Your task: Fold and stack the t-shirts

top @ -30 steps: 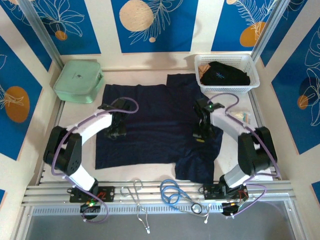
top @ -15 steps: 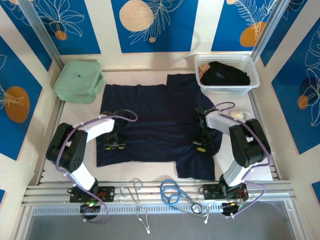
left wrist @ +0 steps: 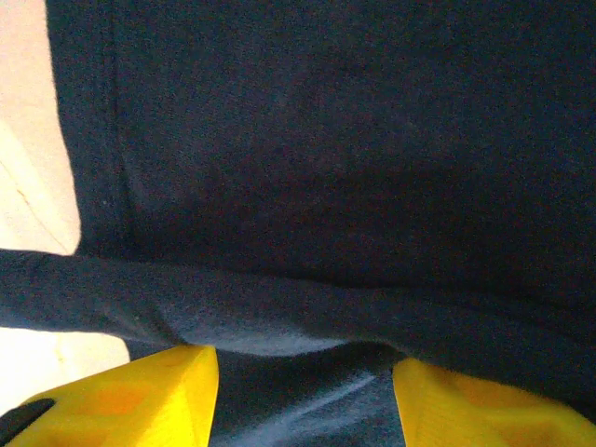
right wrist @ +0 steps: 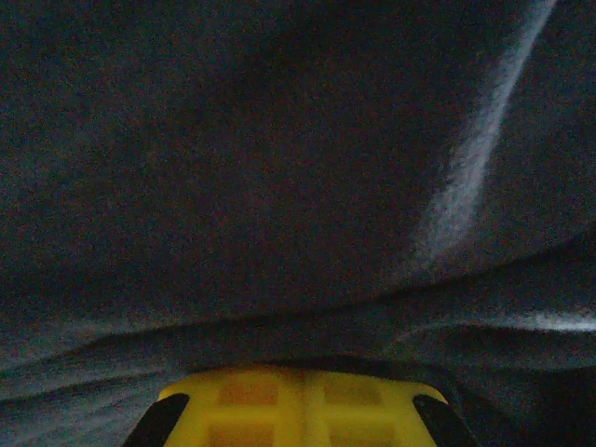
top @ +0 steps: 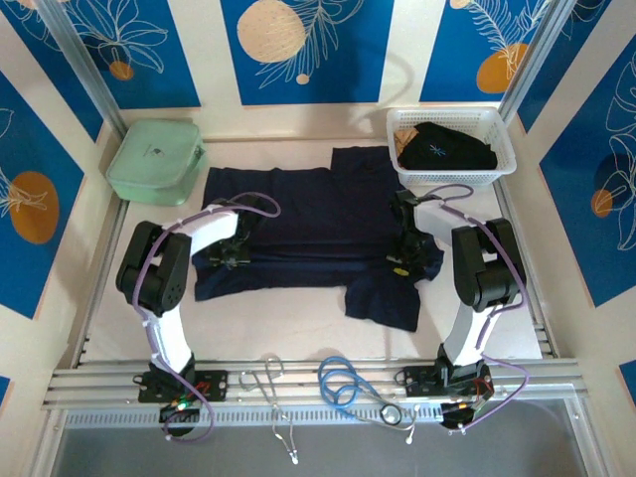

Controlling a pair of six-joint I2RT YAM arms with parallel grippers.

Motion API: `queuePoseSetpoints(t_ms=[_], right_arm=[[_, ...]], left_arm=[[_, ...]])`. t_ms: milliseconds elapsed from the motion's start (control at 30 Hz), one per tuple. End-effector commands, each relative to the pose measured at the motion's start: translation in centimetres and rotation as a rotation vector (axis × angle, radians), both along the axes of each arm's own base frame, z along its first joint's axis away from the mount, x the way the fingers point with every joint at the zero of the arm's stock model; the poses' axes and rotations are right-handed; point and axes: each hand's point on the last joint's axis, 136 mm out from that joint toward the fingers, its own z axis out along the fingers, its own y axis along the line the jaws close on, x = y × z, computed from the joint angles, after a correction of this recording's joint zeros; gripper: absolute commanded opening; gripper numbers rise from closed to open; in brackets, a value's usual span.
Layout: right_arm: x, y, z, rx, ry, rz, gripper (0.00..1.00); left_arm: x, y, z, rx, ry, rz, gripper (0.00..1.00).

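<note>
Two t-shirts: navy t-shirt (top: 298,217) lying centre, black t-shirt (top: 442,149) at one o'clock. Closed right gripper (top: 400,264) is pinching the navy; half-spread left gripper (top: 231,256) is straddling it, grip unclear.

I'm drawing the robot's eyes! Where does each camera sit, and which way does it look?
Top: above and behind the robot, looking down at the table; left arm, right arm, shirt, basket, case show.
Left wrist: on the left arm, looking past the left end effector at navy cloth; two yellow fingers show.
Right wrist: on the right arm, facing dark cloth close up; the yellow right end effector shows.
Shared: all three see the shirt.
</note>
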Motion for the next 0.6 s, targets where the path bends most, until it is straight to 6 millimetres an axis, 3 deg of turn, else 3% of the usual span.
queuePoseSetpoints(t_ms=[0,100,200,333,433,567], right_arm=[[2.1,-0.7,-1.1,-0.029,-0.057,0.014,0.0],[2.4,0.4,0.6,0.015,-0.09,0.042,0.0],[3.1,1.9,4.1,0.049,-0.171,0.101,0.0],[6.4,4.1,8.1,0.114,-0.286,0.2,0.0],[9.9,5.3,8.6,0.117,-0.319,0.283,0.0],[15.4,6.1,7.4,0.063,-0.376,0.381,0.0]], left_arm=[[0.4,0.9,0.6,0.044,0.005,-0.008,0.52],[0.2,0.3,1.9,0.014,-0.01,-0.018,0.52],[0.6,-0.6,5.1,-0.012,-0.064,-0.052,0.52],[2.8,-0.7,9.4,-0.004,-0.16,-0.087,0.51],[5.5,-0.8,10.9,0.017,-0.196,-0.098,0.51],[10.4,-1.2,10.1,-0.018,-0.252,-0.089,0.46]])
